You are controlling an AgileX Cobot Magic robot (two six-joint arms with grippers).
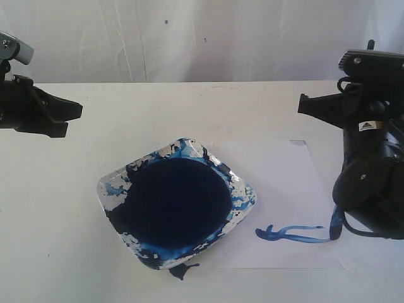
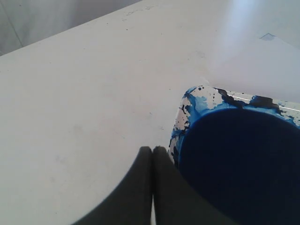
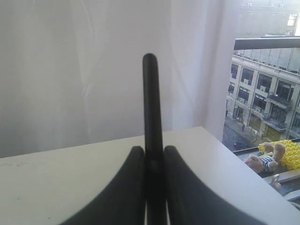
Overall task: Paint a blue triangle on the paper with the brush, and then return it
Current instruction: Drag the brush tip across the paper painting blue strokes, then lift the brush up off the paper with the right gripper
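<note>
Gripping the black handle of the brush [image 3: 152, 93] between its two narrowly parted fingers, the right tool [image 3: 153, 152] had the handle end standing up past its fingertips in the right wrist view. In the exterior view the right arm bent down over the 3 o'clock edge of the scene, and the brush's blue-stained lower end [image 1: 336, 226] met the paper [image 1: 284, 183] near that sheet's 4 o'clock corner. The blue triangle [image 1: 284, 233] was so far only two streaky, watery lines running from near the brush toward 9 o'clock, meeting in a small blob. The paper lay flat on the counter [image 1: 63, 221], tucked under the paint dish [image 1: 243, 189] on its 3 o'clock side. The left tool [image 2: 152, 152] hung at 10 o'clock of the dish, well apart from it, its fingers pressed together on nothing.
</note>
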